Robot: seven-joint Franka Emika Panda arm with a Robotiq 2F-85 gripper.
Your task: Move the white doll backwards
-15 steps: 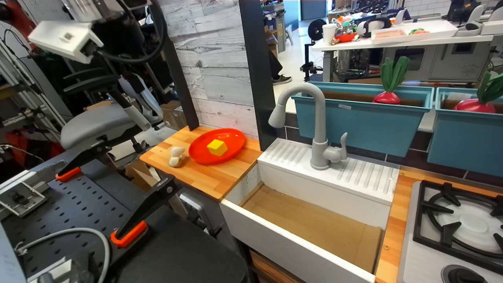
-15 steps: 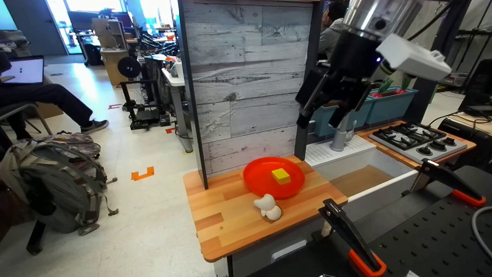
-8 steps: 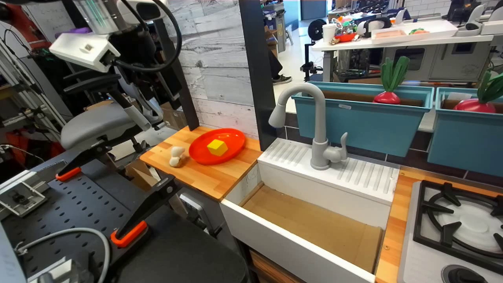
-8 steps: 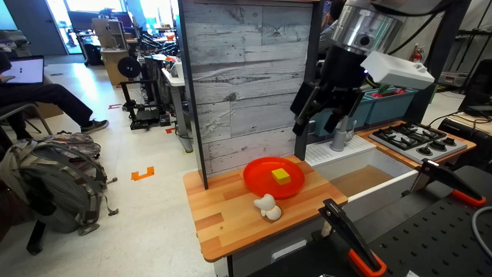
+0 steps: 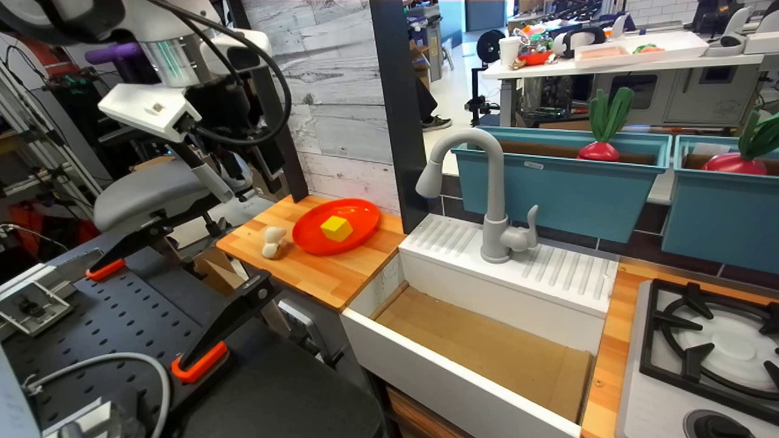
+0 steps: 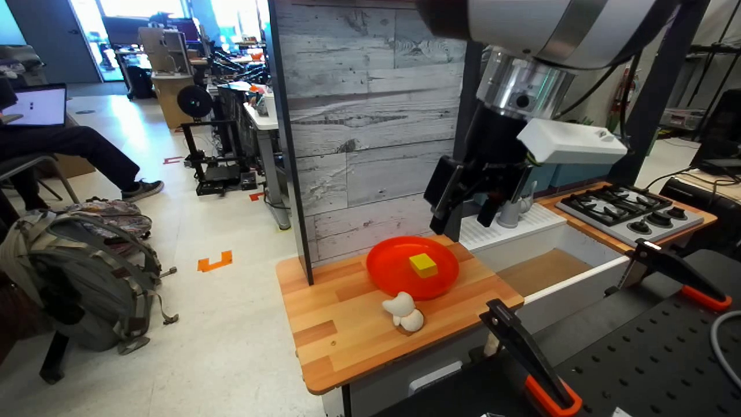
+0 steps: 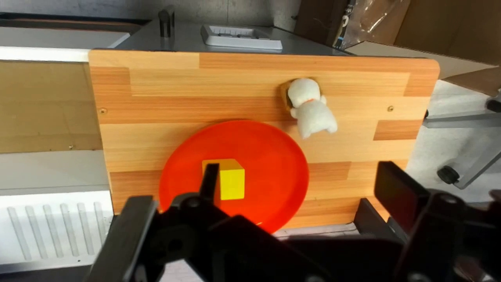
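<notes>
Up above the counter (image 7: 235, 84), the gripper (image 6: 463, 221) hangs with its fingers (image 6: 439, 223) spread wide, well apart from the doll (image 7: 313, 113). The doll rests on the counter itself, just beside the plate (image 7: 270, 156), nearer the edge away from the wall (image 6: 376, 116); whether it stands or lies, I cannot tell. A cube (image 7: 232, 184) sits on the plate, and the sink (image 5: 450, 389), with its faucet (image 5: 496, 182), adjoins the counter

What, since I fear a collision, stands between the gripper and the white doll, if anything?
Nothing visible: the wrist view shows the white doll unobscured. The red plate, holding the yellow block, lies beside it; if the open gripper comes in low, it might brush them.
</notes>
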